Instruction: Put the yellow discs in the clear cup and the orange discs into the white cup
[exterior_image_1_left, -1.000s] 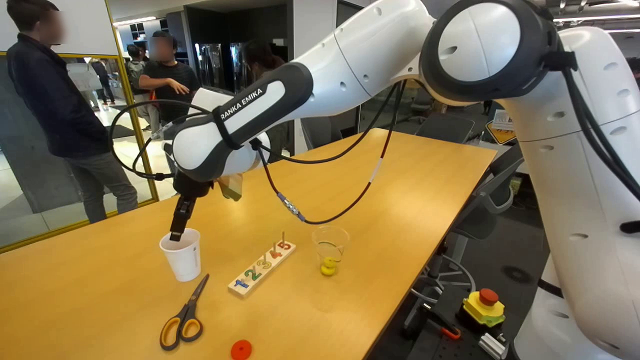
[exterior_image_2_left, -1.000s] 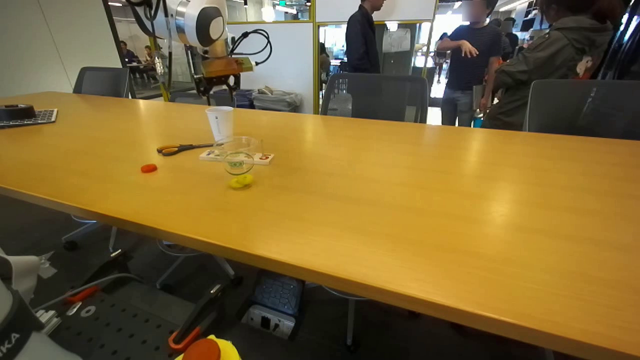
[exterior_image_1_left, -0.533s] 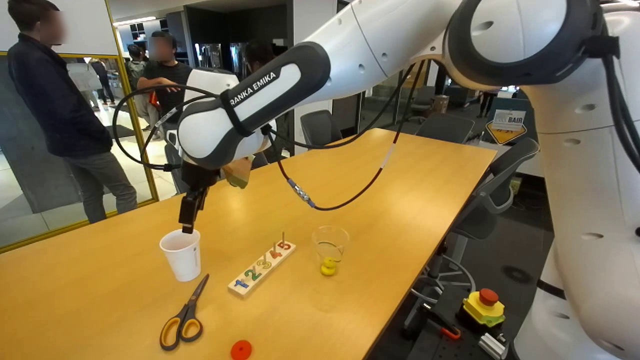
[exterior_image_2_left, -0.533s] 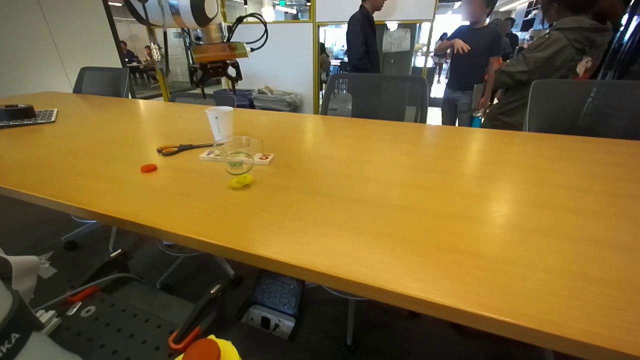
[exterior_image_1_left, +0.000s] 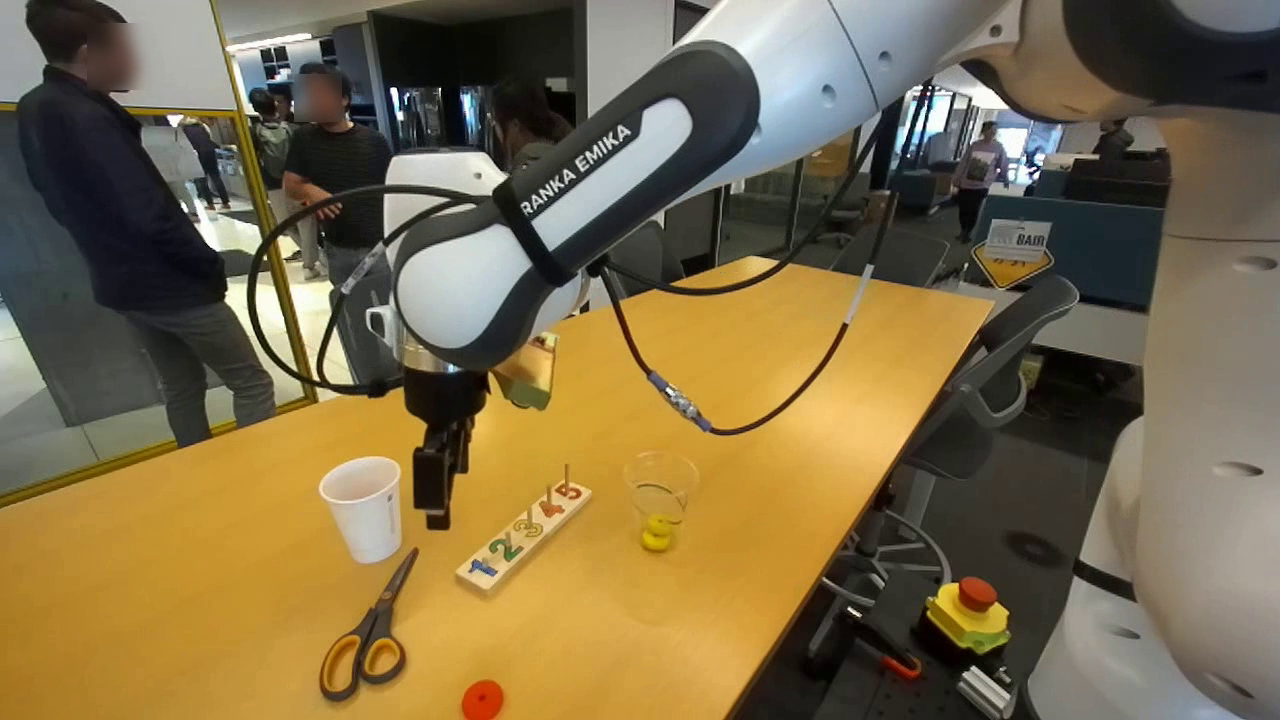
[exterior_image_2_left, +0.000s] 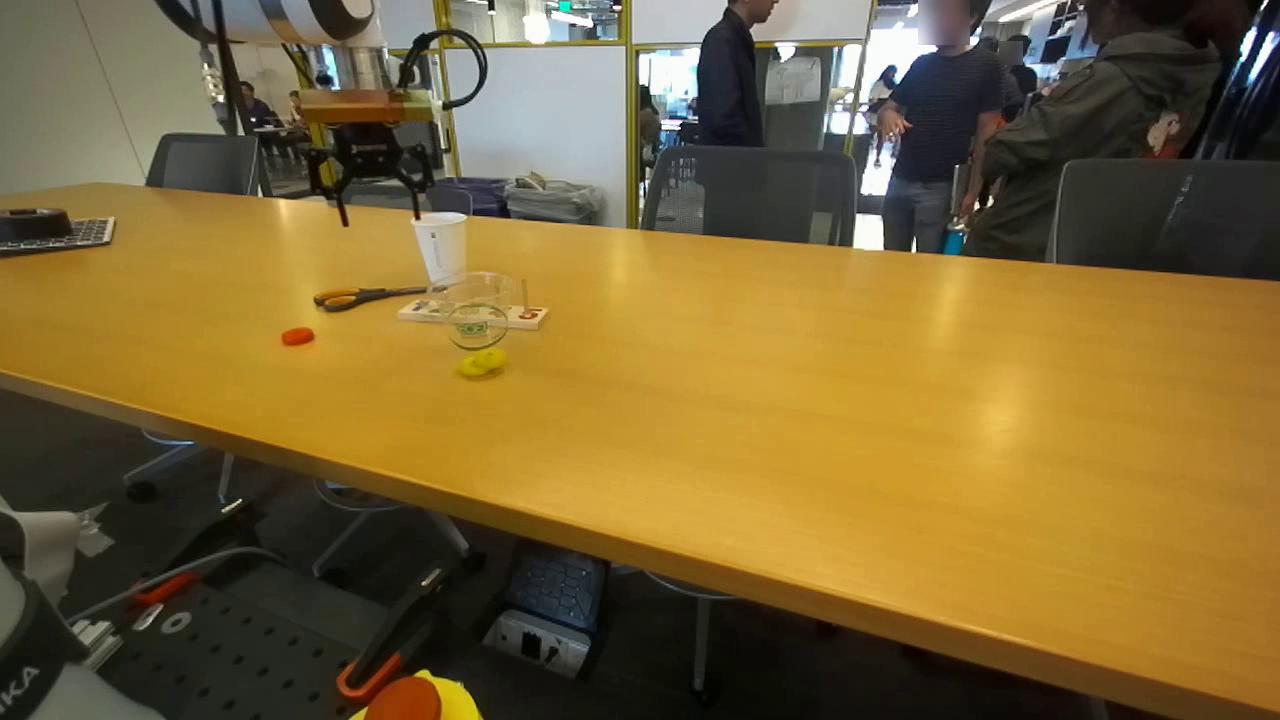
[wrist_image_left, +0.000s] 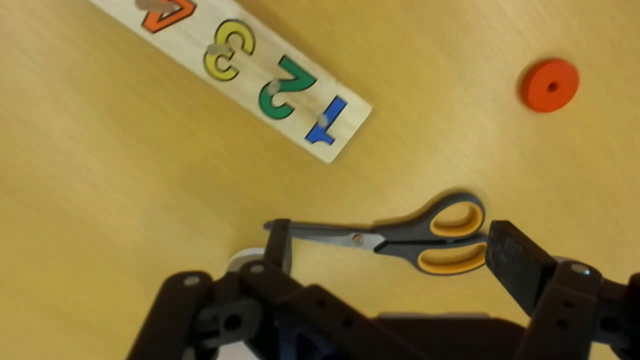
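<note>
Wrist view shows the jaws released and spread wide above the scissors (wrist_image_left: 358, 240), one side overlapping the blades near their tip, the other at the edge of the yellow-lined handles. Up and to the right of the scissors there, an orange disc (wrist_image_left: 550, 85) with a hole through its middle lies flat on the desk (exterior_image_2_left: 850, 400). The wooden number board (wrist_image_left: 250, 75), pegged and painted with coloured numerals, slants in from the upper left. In both exterior views the white cup (exterior_image_1_left: 366, 525) stands upright; what is inside it cannot be made out. The clear cup (exterior_image_1_left: 662, 500) is upright too, with the number board lying between the two cups. At least two yellow discs (exterior_image_2_left: 482, 362) sit overlapping at the bottom of the clear cup. In an exterior view the jaws hang above the desk, pointing down, near the white cup and apart from it. A red-topped emergency-stop box (exterior_image_1_left: 968, 622) sits on the black platform (exterior_image_2_left: 240, 640) beside the desk, and beyond the desk stand a man in a dark jacket (exterior_image_1_left: 120, 210) and a man in a striped T-shirt (exterior_image_2_left: 945, 120).
</note>
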